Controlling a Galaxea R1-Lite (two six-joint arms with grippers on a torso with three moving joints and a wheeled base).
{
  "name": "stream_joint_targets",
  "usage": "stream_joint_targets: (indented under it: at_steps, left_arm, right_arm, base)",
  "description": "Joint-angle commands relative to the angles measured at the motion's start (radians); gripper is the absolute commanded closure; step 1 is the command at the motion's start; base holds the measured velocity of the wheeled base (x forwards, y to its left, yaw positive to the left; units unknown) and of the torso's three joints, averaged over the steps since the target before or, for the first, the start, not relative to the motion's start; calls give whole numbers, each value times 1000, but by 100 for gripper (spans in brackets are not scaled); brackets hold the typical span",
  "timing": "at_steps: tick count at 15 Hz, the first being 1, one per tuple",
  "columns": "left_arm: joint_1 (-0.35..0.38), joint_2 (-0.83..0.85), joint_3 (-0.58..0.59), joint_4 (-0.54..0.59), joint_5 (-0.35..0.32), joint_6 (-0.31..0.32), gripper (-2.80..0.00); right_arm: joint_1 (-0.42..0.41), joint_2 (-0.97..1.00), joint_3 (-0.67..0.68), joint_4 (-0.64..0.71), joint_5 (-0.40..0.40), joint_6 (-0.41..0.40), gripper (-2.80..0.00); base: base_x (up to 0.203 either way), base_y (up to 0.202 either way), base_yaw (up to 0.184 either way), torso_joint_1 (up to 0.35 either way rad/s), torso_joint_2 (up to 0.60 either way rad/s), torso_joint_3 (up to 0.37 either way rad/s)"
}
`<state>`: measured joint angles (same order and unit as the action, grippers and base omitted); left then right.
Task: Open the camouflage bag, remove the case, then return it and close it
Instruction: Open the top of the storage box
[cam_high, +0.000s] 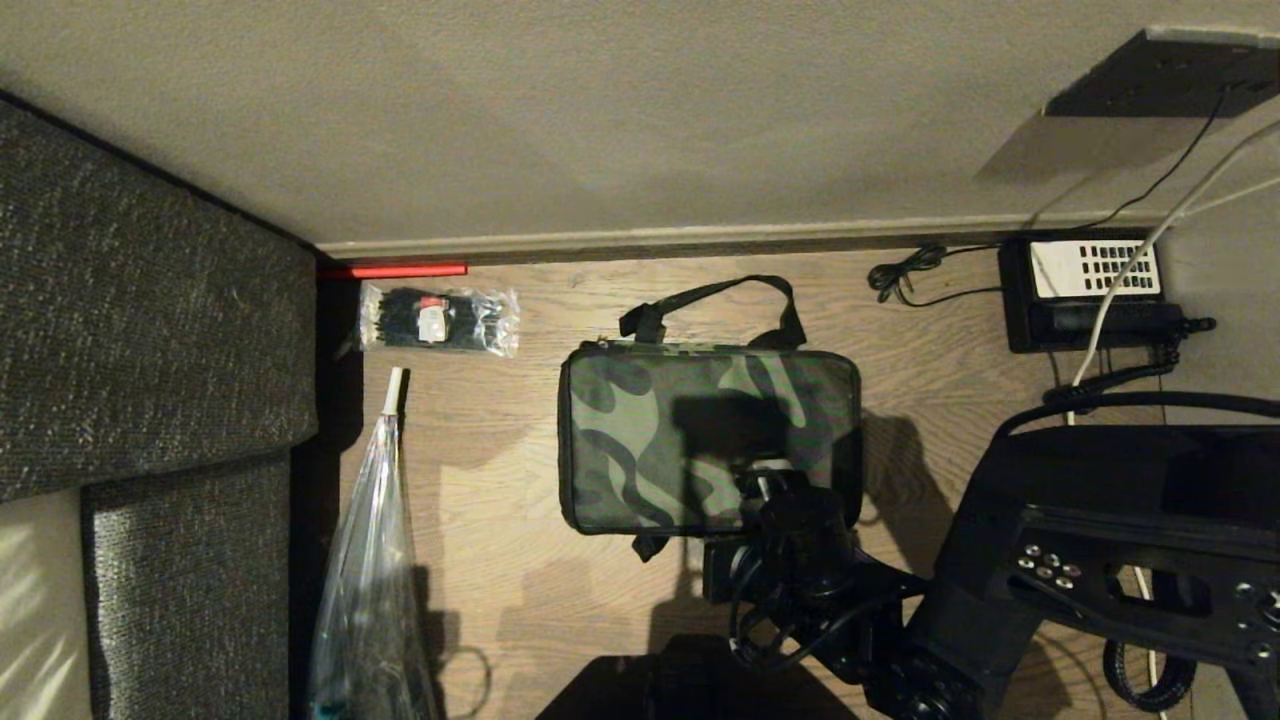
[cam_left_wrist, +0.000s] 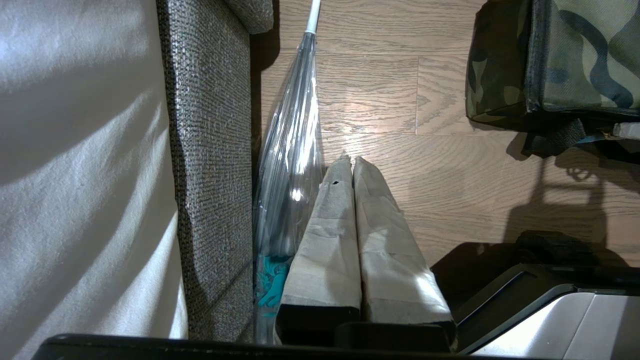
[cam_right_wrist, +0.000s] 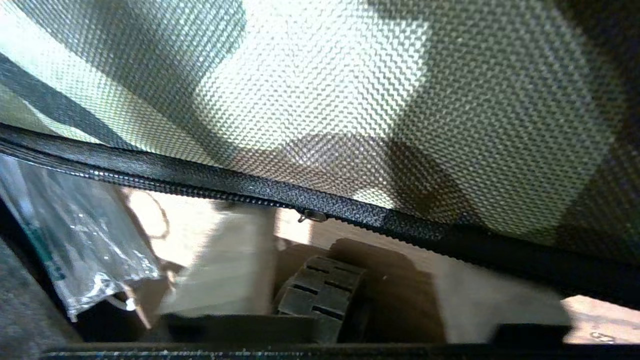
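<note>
The camouflage bag (cam_high: 700, 440) lay flat on the wooden floor (cam_high: 500, 600), its lid down and its zip (cam_right_wrist: 280, 192) seemingly closed, so the opening step was judged to be in hand. Nothing of the case could be seen; it was presumed to be inside. The right claw (cam_high: 775, 490) was set low at the bag's near edge, over the zip line where a small metal pull (cam_right_wrist: 311, 216) showed; its fingers were apart, not yet clamped on anything. The next move was judged to call for a firm pinch on that pull and a steady draw along the zip. The left claw (cam_left_wrist: 350, 170) was parked with fingers pressed together, beside a clear folded umbrella (cam_left_wrist: 290, 150).
</note>
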<state>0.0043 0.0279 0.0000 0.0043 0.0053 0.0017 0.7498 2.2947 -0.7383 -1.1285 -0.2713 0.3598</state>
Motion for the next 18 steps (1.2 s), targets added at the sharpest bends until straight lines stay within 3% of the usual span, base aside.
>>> stream_joint_targets:
  at_steps: [1,13,18]
  left_arm:
    - [0,3,3,0,1,0,0]
    - [0,6,3,0,1,0,0]
    - [2,6,3,0,1,0,0]
  right_arm:
    - [0,2,4,-11,-2,-1,0]
    - [2,-41,109,-54,1,-85,0]
    - [-11,-79,163,-53,1,-85,0]
  base:
    - [0,0,0,0,0,0]
    - [0,0,0,0,0,0]
    - [0,0,0,0,0,0]
